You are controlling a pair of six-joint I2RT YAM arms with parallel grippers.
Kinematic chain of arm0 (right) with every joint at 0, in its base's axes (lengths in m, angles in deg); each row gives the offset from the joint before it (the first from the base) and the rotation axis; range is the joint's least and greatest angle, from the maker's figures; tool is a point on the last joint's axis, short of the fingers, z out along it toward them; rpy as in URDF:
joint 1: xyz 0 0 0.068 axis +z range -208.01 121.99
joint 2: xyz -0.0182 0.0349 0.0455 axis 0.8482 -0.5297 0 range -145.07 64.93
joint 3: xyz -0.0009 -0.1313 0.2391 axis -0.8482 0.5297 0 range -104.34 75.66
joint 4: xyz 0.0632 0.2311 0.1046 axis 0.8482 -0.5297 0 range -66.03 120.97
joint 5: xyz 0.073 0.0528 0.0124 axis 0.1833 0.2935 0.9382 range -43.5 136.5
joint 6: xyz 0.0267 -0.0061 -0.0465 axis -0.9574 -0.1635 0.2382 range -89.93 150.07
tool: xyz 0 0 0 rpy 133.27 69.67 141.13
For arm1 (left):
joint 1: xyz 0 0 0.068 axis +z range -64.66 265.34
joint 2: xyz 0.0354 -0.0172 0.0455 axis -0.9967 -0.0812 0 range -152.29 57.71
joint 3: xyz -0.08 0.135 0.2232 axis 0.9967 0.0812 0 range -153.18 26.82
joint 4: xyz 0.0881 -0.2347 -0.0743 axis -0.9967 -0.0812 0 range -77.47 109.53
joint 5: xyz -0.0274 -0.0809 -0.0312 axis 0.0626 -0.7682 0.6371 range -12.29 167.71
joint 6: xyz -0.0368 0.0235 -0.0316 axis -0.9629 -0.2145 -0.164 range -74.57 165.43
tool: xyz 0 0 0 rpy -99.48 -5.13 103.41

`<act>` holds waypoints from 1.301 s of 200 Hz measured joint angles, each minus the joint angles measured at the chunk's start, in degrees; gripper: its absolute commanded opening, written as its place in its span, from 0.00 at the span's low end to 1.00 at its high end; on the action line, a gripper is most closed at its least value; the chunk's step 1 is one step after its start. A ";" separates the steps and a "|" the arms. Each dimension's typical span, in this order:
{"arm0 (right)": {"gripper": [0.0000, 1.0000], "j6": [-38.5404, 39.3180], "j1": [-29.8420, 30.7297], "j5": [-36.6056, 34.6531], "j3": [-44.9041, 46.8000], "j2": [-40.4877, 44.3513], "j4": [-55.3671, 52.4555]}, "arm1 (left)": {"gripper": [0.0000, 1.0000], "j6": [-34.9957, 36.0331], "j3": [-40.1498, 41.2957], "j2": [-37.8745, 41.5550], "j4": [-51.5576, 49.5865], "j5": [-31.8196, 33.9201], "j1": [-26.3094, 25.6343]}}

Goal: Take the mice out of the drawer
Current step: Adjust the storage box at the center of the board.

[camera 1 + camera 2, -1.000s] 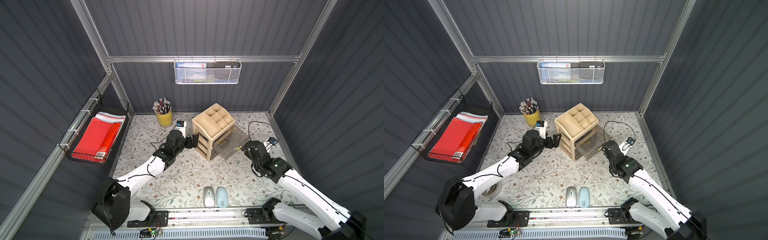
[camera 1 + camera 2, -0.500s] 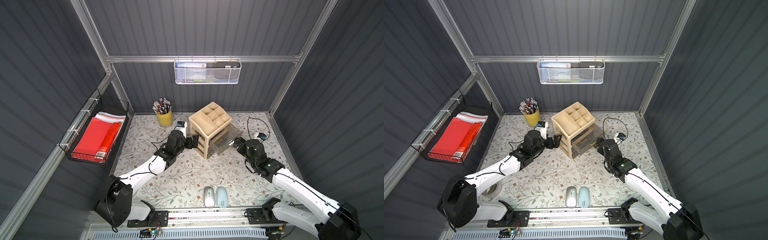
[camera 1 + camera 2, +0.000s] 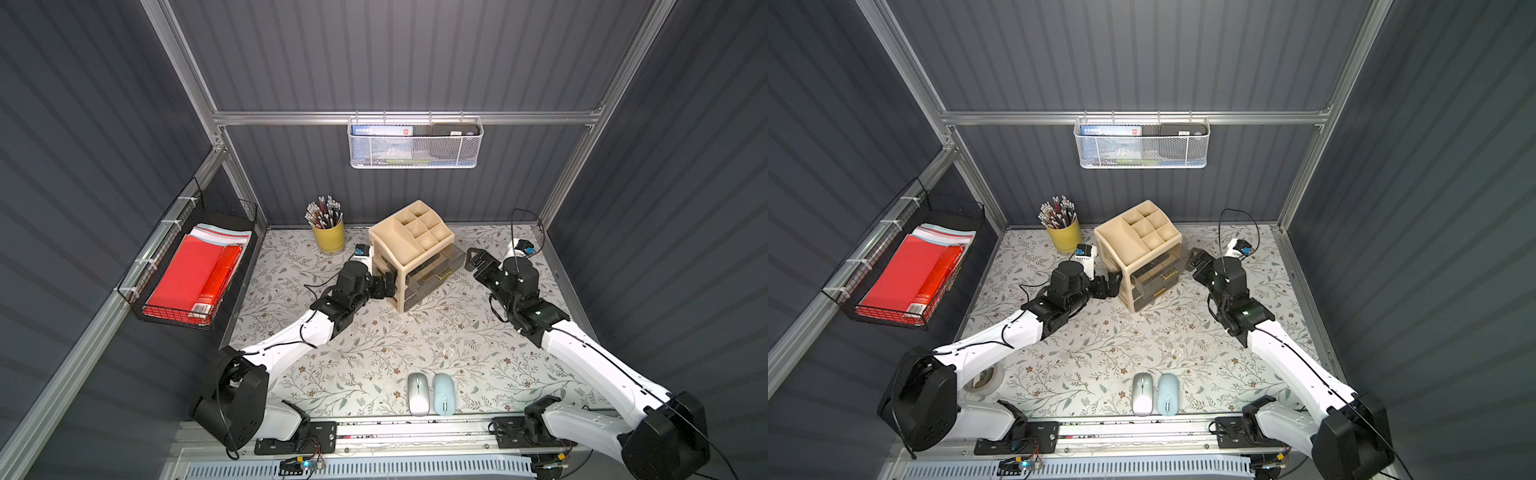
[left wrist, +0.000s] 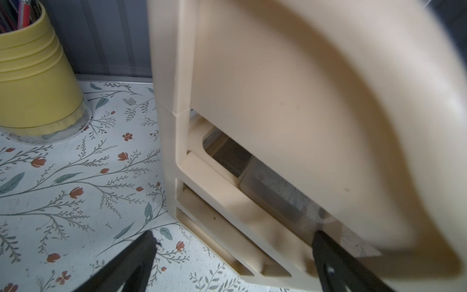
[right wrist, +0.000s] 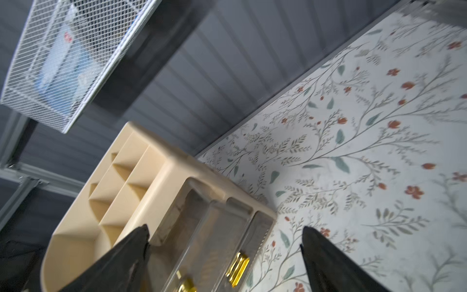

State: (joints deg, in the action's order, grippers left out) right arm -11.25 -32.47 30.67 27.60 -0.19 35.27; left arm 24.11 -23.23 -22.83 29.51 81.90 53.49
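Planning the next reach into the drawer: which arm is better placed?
Right. The right fingers are open and face the drawer and its gold handles; the left fingers sit at a side of the organizer without handles.

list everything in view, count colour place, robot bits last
silver-white oval computer mouse: 1, silver-white, near table edge
pale blue oval computer mouse: 1, pale blue, beside it
beige plastic drawer organiser: 1, beige, back middle of table
smoky clear drawers with gold handles: at least 2, smoky, in the organiser
yellow cup of pencils: 1, yellow, back, beside the organiser
white mesh basket: 1, white, on back wall
black wire basket of red folders: 1, black, on side wall
pale tape roll: 1, cream, table's near left corner
floral table cover: 1, white patterned, under everything
left gripper: 1, black, open, at the organiser's side
right gripper: 1, black, open, facing the drawers
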 measured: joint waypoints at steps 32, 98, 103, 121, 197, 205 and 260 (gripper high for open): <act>0.99 4.17 -7.08 1.22 -8.33 -6.03 -1.77 | 0.99 -1.44 -0.04 0.02 -2.10 3.34 0.11; 0.98 11.43 -19.10 18.47 -41.51 -41.59 -5.75 | 0.99 -9.94 -3.65 -1.20 -9.44 13.40 10.27; 0.98 11.80 -19.17 19.74 -42.99 -43.32 -6.38 | 0.99 -10.40 -3.74 -1.75 -9.49 13.97 11.10; 0.97 12.98 -19.17 25.38 -46.18 -48.09 -8.28 | 0.99 -11.17 -5.42 -5.38 -9.62 14.86 12.02; 0.96 17.59 -16.37 39.54 -40.15 -45.83 -11.85 | 0.99 -12.22 -13.16 -17.92 -4.70 12.22 11.74; 0.96 18.08 -15.65 40.30 -37.62 -44.11 -12.02 | 0.99 -12.17 -14.08 -18.93 -4.13 11.63 11.74; 0.95 19.47 -10.93 38.62 -18.34 -28.74 -11.96 | 0.99 -10.32 -19.58 -25.16 -2.16 9.42 12.46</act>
State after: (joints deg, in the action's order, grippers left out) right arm 8.23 -43.40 69.29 9.27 -28.93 23.31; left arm 13.80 -42.81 -47.98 27.35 91.32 65.94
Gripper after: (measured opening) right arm 0.947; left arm 0.992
